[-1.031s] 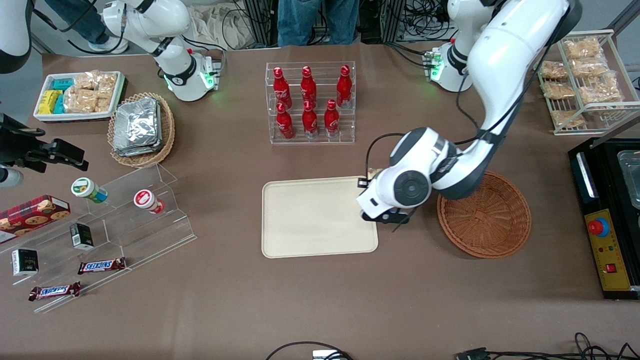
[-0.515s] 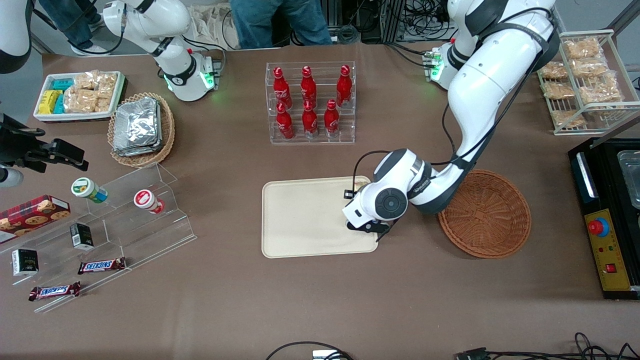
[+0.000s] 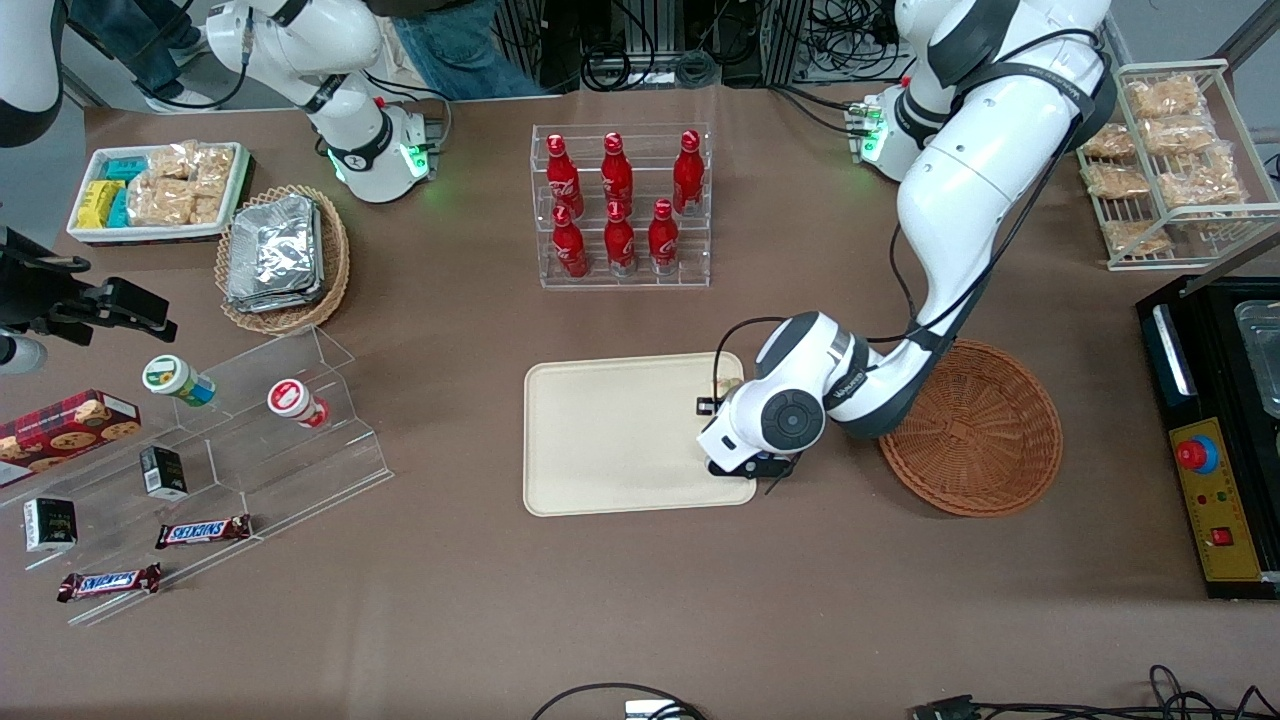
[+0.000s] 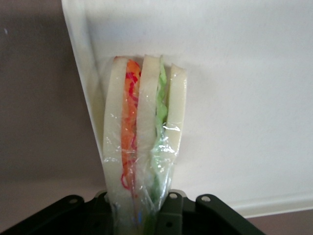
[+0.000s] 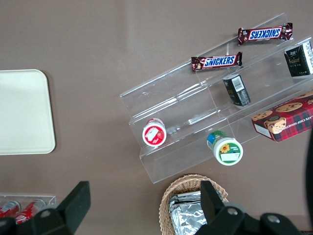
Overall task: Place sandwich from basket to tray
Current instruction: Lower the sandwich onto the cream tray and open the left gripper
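The tool hangs over the tray, at the tray's end nearest the basket, and is clenched on the sandwich. In the left wrist view, the sandwich projects straight out from between the tool's black finger mounts, which grip one end of the wedge. Its three white bread slices stand on edge, with an orange-red layer in one gap and a green layer in the other, all under clear wrap. The free end of the sandwich reaches over the tray's flat surface, close beside the raised rim. Whether that end touches the tray surface cannot be told.

In the front view, the arm's wrist housing covers most of the tool; only a small part of the sandwich shows at the wrist's edge, above the tray. The basket sits on the brown counter just beside the tray, toward the working arm's end, and holds nothing visible.
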`<state>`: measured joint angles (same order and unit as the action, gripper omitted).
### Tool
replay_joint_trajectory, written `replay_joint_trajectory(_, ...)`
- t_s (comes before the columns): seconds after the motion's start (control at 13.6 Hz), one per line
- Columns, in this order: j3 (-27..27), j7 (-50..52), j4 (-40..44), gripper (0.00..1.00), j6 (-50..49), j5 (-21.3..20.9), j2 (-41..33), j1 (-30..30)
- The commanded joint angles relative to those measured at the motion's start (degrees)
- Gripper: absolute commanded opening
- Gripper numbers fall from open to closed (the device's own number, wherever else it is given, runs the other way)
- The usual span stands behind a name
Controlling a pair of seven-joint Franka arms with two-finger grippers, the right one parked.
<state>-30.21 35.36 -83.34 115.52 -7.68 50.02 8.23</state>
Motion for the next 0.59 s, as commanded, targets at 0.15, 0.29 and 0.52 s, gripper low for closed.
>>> replay_joint_trajectory(0.15, 0.68, 1.73, 1.77, 0.30, 1.02, -0.23, 1.31, 1.00)
replay_joint_trajectory(0.29, 0.77, 0.51, 1.60, 1.00, 1.11, -1.36, 1.14, 1.08)
replay_joint_trajectory(0.52, 0.68, 1.03, 1.77, 1.00, 1.02, -1.19, 0.53, 0.65)
